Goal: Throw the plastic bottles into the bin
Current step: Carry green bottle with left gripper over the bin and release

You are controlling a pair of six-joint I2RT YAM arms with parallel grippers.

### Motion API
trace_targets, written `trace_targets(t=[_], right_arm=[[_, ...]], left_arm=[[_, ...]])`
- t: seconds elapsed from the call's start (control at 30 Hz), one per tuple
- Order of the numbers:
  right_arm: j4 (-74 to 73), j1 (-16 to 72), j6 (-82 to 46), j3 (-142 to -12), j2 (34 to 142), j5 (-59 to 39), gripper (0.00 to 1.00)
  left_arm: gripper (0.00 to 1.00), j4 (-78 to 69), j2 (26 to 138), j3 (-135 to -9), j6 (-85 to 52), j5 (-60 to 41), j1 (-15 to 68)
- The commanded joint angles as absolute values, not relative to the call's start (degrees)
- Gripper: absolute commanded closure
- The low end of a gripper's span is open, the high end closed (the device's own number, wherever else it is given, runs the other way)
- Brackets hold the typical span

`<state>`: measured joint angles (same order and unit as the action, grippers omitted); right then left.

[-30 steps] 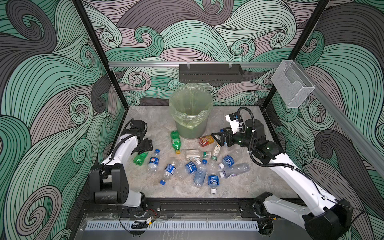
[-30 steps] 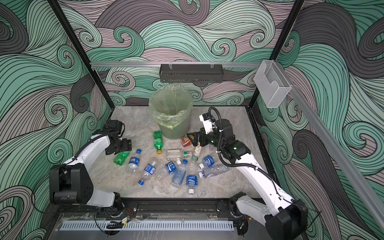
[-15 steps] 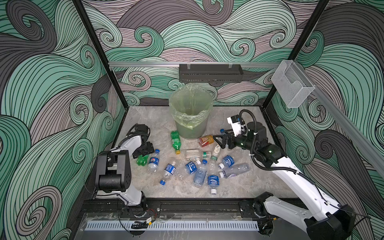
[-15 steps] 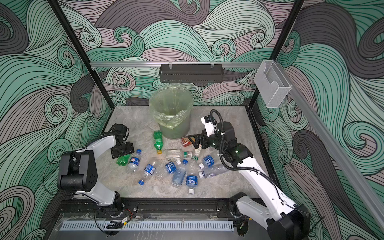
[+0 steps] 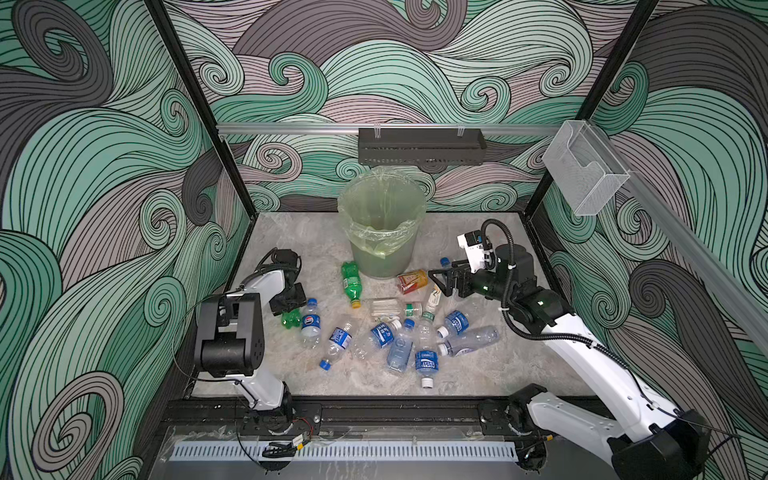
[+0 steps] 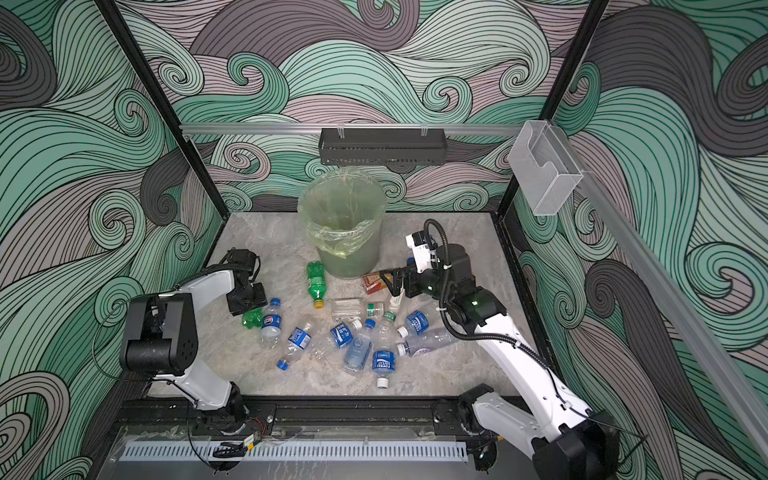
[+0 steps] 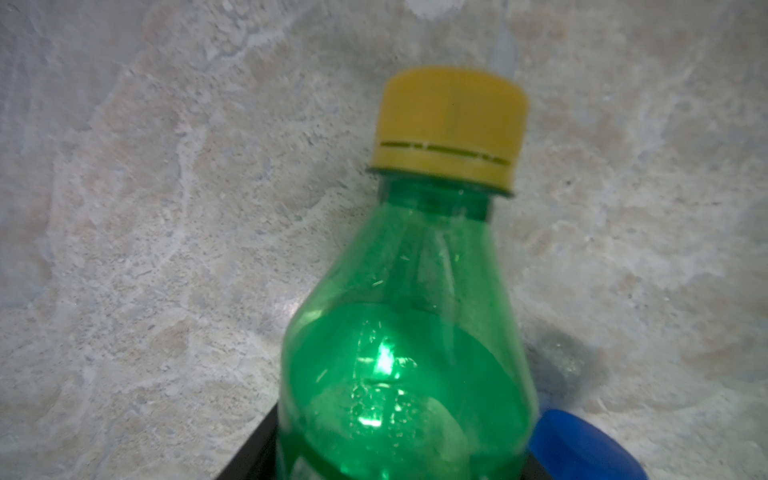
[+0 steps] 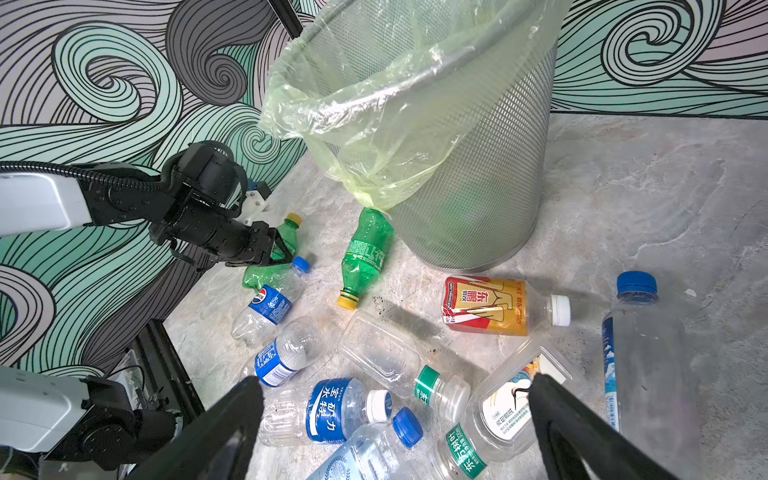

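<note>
Two green bottles, one amber and about eleven clear ones lie on the table [image 5: 478, 374].

Left of the bin [image 5: 382, 253] and nearer the front, the left gripper [image 5: 292, 309] sits over a green bottle [image 5: 291, 319]. Its jaws are narrow and pressed against the bottle's sides. This bottle lies flat, long axis roughly front to back, with its yellow cap [image 7: 451, 124] on the far end. A Pepsi bottle [image 5: 311, 326] crowds it, just beside.

The second green bottle [image 5: 351, 284] lies at the bin's foot, cap pointing frontward. About ten other clear bottles [image 5: 399, 351] sprawl in front of the bin, mostly on their sides. The amber bottle [image 5: 411, 280] lies at the bin's right foot.

Right of the bin, the right gripper [image 5: 438, 282] hovers with its jaws spread wide, holding nothing.

A black tray [image 5: 419, 145] hangs behind the bin, with a clear box [image 5: 582, 170] farther right.
</note>
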<state>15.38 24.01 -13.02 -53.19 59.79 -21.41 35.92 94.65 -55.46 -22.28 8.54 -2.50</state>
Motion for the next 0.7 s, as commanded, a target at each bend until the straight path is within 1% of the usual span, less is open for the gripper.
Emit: trace_targets(t=[0.0, 0.13, 0.3, 0.4, 0.53, 0.67], right_arm=[[14.72, 23.18, -14.33, -52.44, 60.10, -20.06, 0.00], [15.97, 21.53, -15.32, -52.73, 61.23, -18.40, 0.00], [16.16, 19.91, -16.04, -52.02, 61.34, -17.79, 0.00], [16.74, 19.34, -16.72, -51.64, 61.18, -15.31, 0.00], [17.64, 19.07, -17.02, -50.82, 60.83, -9.51, 0.00], [18.61, 18.90, -17.13, -50.50, 61.00, -7.21, 0.00]], left_arm=[[0.49, 35.73, 92.29, -55.06, -23.64, 7.85, -2.75], [0.49, 37.51, 87.63, -57.00, -22.66, 2.66, -2.78], [0.48, 42.85, 82.25, -60.40, -19.87, 1.94, -2.79], [0.48, 45.41, 78.57, -61.49, -17.72, 0.05, -2.81], [0.48, 46.53, 73.67, -61.63, -13.42, -5.70, -2.81], [0.48, 44.72, 69.88, -60.35, -7.76, -12.43, -2.78]])
